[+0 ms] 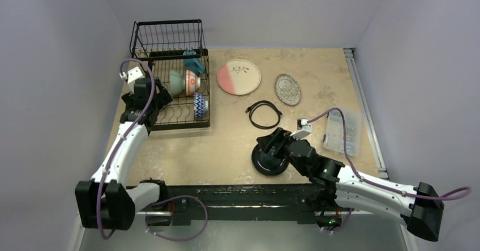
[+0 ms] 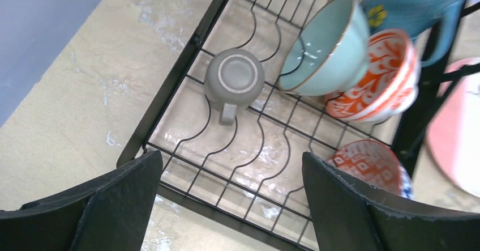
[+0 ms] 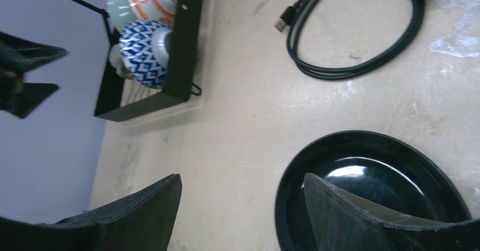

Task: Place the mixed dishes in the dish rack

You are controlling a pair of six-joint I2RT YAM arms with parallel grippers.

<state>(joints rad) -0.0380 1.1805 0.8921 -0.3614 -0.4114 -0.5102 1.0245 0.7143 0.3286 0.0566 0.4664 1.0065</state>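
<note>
Right claw [image 3: 240, 197] is spread wide and empty, low over the black plate [image 3: 373, 188], which sits flat and face up on the counter [image 3: 238, 103], its rim under 1 finger. It's round, no long axis. Left claw [image 2: 232, 174] gapes empty above the upside-down small grey cup [image 2: 234, 76] in the dish rack [image 2: 187, 64].
</note>
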